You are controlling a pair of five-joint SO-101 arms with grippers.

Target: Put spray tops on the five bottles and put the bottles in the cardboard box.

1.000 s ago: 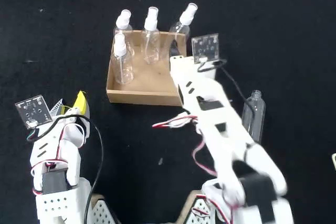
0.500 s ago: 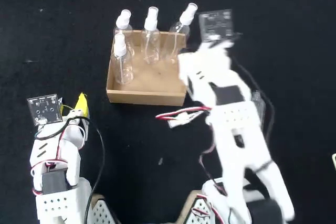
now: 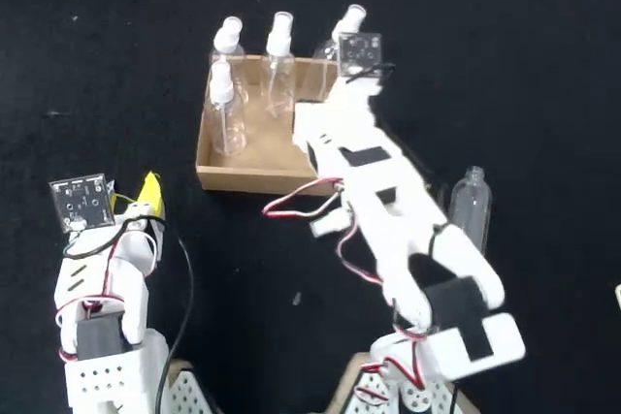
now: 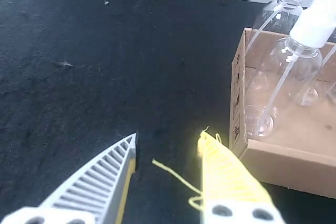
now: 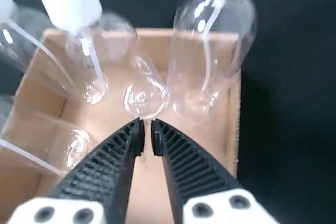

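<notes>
- Four clear plastic bottles with white spray tops (image 3: 279,60) are stood upright inside the shallow brown cardboard box (image 3: 257,179). They are judged finished, being both capped and boxed as the task asks.
- One clear plastic bottle with a bare neck (image 3: 469,206) is left on the black table cover (image 3: 116,65). It is outside the box, seemingly upright, and well apart from the right claw, off beyond the box wall. It is judged to be the remaining work, since it is neither topped nor boxed.
- The right claw (image 5: 146,129) is held over the box floor (image 5: 202,150), tips pointed down among the bottle bases.
- The rounded base of one capped bottle (image 5: 143,98) sits just ahead of the tips. Contact cannot be told.
- A second capped bottle (image 5: 210,51) stands just beside the right claw, against the box wall.
- The right claw's jaws are nearly closed, with only a thin gap left and nothing gripped.
- The left claw (image 4: 168,142) is held low over the black cover, the grey finger and the yellow finger partly open with nothing between them.
- The box side wall (image 4: 262,163) lies just beside the yellow finger without touching it. The left claw is judged idle, so the bare-necked bottle would likely fall to the right arm (image 3: 378,181).
</notes>
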